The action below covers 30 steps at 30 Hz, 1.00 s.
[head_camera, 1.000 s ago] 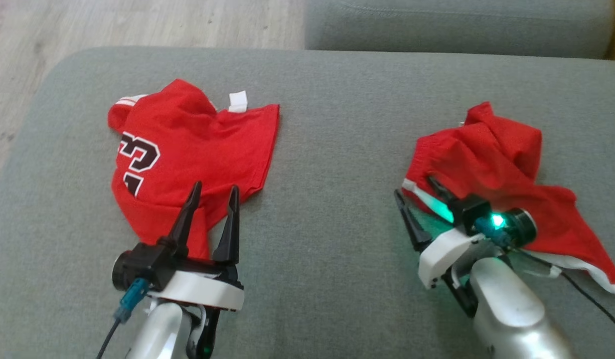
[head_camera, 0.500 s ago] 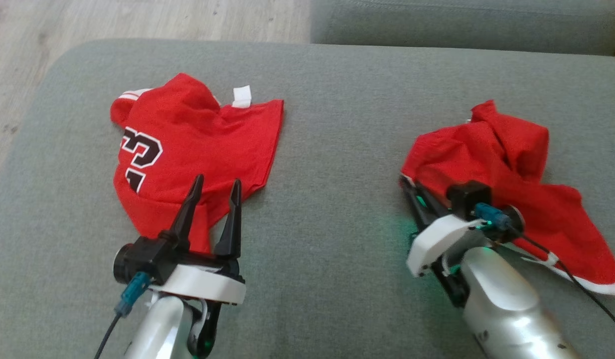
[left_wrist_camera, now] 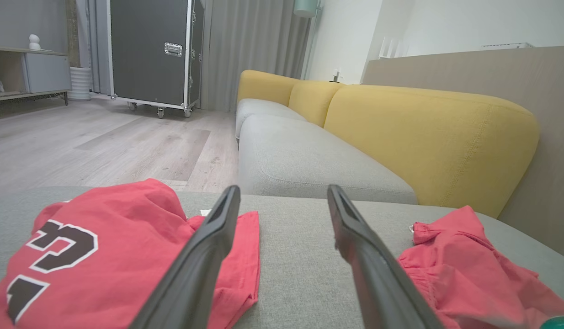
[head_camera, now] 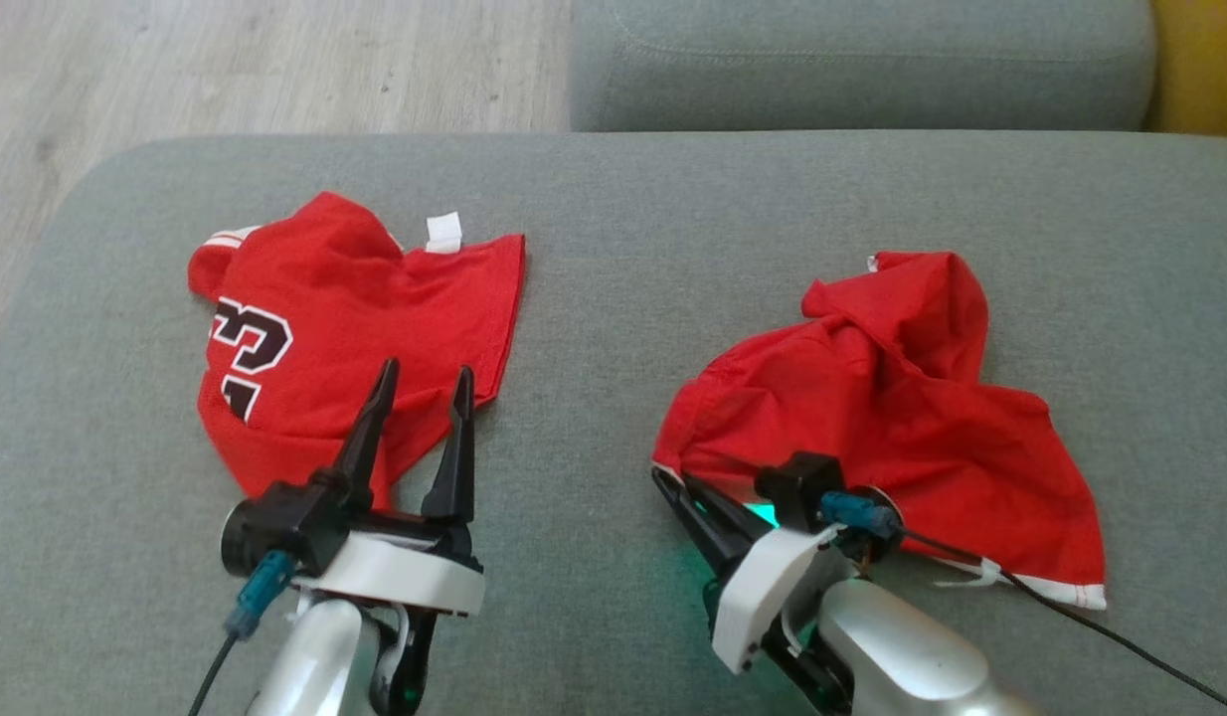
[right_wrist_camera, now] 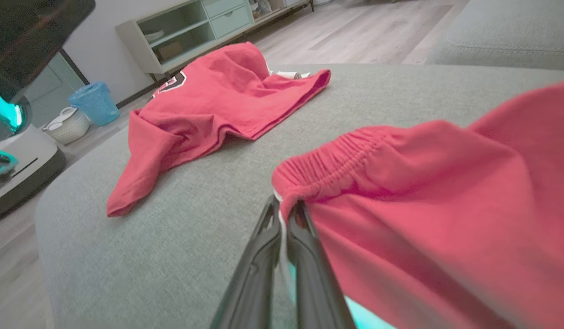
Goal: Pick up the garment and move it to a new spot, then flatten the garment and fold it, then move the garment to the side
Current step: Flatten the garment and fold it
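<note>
The garment (head_camera: 872,418), a pair of crumpled red shorts with white trim, lies on the right of the grey couch cushion (head_camera: 613,249). My right gripper (head_camera: 663,475) is shut on the left end of its elastic waistband, a pinch that the right wrist view shows clearly at the right gripper (right_wrist_camera: 284,206) on the garment (right_wrist_camera: 446,192). My left gripper (head_camera: 426,370) hovers open over the lower edge of a red jersey (head_camera: 355,318) with a black number. In the left wrist view the left gripper (left_wrist_camera: 284,189) holds nothing, with the jersey (left_wrist_camera: 103,256) to its left and the garment (left_wrist_camera: 465,269) to its right.
A second grey cushion (head_camera: 852,60) lies beyond the seat, with wood floor (head_camera: 226,60) to the far left. A yellow backrest (left_wrist_camera: 423,137) runs along the right. A black cable (head_camera: 1121,636) trails from my right wrist. Bare cushion separates the two red pieces.
My right gripper has shut on the shorts' waistband and dragged the shorts left, closer to the jersey. The head camera has shifted. The left gripper stays open in place.
</note>
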### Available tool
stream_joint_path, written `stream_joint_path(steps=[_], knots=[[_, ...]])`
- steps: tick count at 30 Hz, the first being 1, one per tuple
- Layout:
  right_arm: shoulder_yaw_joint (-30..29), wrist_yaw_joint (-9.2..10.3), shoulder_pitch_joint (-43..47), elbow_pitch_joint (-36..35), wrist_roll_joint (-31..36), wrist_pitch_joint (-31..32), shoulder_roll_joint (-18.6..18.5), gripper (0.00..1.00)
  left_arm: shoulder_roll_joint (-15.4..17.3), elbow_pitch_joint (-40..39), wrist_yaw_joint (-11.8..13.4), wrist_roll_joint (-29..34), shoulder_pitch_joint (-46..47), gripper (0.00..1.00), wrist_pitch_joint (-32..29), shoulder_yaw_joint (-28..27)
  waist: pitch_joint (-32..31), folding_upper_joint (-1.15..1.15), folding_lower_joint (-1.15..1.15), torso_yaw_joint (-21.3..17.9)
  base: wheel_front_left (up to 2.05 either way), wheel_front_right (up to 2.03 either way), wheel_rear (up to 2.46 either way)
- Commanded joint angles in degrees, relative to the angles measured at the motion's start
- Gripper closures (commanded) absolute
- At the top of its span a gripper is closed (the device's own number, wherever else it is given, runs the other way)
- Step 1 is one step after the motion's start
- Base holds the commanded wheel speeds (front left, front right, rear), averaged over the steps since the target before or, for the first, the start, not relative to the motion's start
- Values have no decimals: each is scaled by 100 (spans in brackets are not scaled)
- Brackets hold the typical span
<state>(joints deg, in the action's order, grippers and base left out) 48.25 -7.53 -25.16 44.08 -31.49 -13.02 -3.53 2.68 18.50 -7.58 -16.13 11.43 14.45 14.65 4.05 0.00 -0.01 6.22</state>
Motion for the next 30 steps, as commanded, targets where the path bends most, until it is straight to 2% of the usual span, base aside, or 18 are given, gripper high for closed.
stream_joint_path(steps=[1,6,11,16,19,24,30], knots=[[113,4,-151,-13,-7,-41,65,0,20,-143,9,7,112,0,55,-219,-46,0,1,-37,0,0,0],[104,4,-249,157,-96,-135,65,0,20,-151,10,19,46,0,55,-280,-109,0,1,-133,0,0,0],[-339,4,-280,4,-122,-189,-97,0,20,-184,9,34,-5,0,55,-310,-206,0,1,-256,0,0,0],[-1331,4,3,-632,246,-195,-463,0,20,-241,9,42,-92,0,55,-375,-302,0,1,-434,0,0,0],[-2176,4,343,-1024,621,-196,-577,0,20,-281,9,32,-139,0,55,-359,-335,0,1,-543,0,0,0],[-3457,4,1154,-1442,1362,-196,-415,0,20,-317,9,-69,-208,0,55,-334,-358,0,1,-711,0,0,0],[-3851,4,1661,-1613,2046,-197,-131,0,20,-306,9,-136,-230,0,55,-257,-314,0,1,-889,0,0,0]])
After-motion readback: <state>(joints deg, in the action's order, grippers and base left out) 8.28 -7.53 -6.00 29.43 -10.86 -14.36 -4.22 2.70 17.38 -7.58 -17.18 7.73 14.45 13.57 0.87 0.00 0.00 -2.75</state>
